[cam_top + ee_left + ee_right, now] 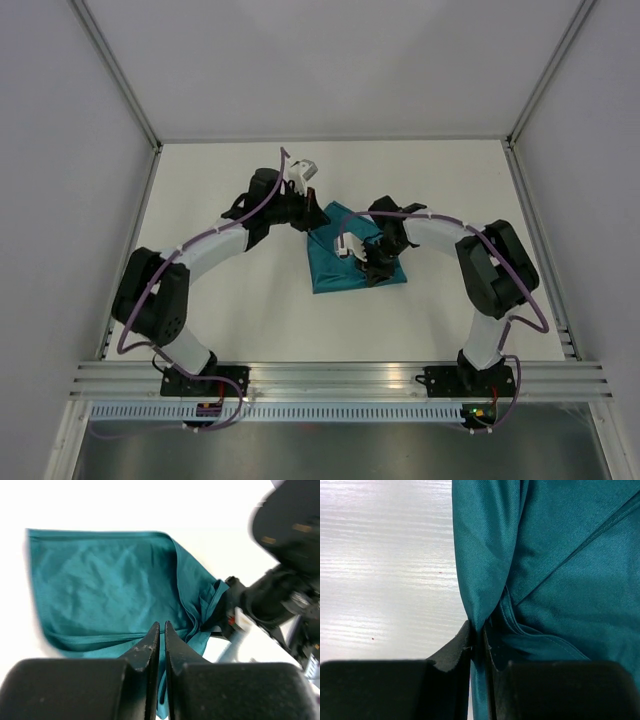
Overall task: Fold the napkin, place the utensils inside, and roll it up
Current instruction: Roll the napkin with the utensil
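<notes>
Only the right gripper is pinching the napkin [335,272], which is lying partly folded on the table [250,180] at the centre of the top view; the left gripper [160,639] is shut and empty above the napkin; the right gripper [476,639] is clamping a bunched fold; the right alone is holding the cloth, low at the table, while the left moves free above it; both arms are arching inward, wrists tilting down.

White arms [215,245]; black joints [160,300]; purple cables [122,325].
</notes>
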### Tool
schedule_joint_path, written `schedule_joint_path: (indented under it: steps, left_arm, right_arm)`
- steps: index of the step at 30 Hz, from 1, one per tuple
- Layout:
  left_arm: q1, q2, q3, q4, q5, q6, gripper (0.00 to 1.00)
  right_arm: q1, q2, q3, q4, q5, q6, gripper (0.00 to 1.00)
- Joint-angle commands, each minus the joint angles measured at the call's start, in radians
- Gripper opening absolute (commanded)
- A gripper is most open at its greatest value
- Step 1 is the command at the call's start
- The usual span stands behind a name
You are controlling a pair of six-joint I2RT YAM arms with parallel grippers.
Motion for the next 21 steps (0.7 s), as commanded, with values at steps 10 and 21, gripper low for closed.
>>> schedule_joint_path:
  steps: [10, 21]
  left_arm:
    - [-0.109, -0.323, -0.200, 0.166, -0.398, 0.172, 0.15]
    - [-0.471, -0.393, -0.352, 0.282, -0.831, 0.491, 0.41]
  right_arm:
    - [-0.085, 0.352, 0.369, -0.388, -0.102, -0.140, 0.17]
    - [-0.102, 0.588, 0.663, -0.569, -0.094, -0.111, 0.17]
